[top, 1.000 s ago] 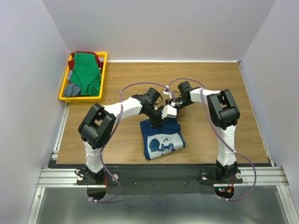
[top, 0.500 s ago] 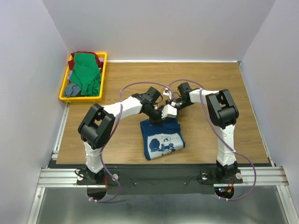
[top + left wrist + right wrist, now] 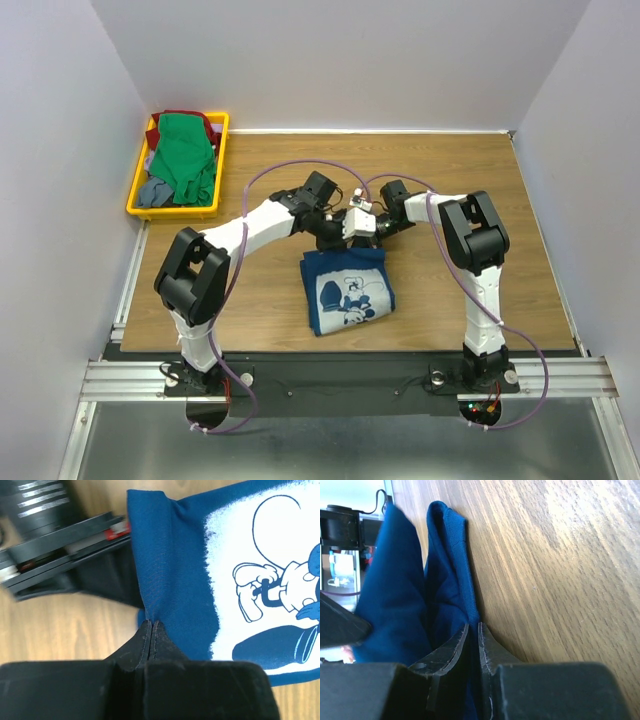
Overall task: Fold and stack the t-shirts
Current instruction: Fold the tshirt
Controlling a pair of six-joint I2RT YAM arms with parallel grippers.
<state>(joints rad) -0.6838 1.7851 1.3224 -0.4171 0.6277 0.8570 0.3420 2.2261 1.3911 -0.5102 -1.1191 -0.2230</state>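
Left claw (image 3: 151, 625), pressed together, pinches a raised fold of the blue shirt (image 3: 175, 570); right claw (image 3: 472, 626), nearly closed, nips the hem of the same cloth. From above, the shirt spreads print-up on the table (image 3: 470, 180) toward 6 o'clock from both claws. Only the overhead view shows the yellow tray (image 3: 134, 196) at 10 o'clock, holding a green shirt (image 3: 185, 155); only the wrist views show the pinches.

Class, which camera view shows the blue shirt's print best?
Left wrist: the print is large and sharp, though cropped at the right. Top external shows it whole but tiny. Right wrist shows only plain blue folds of the shirt.
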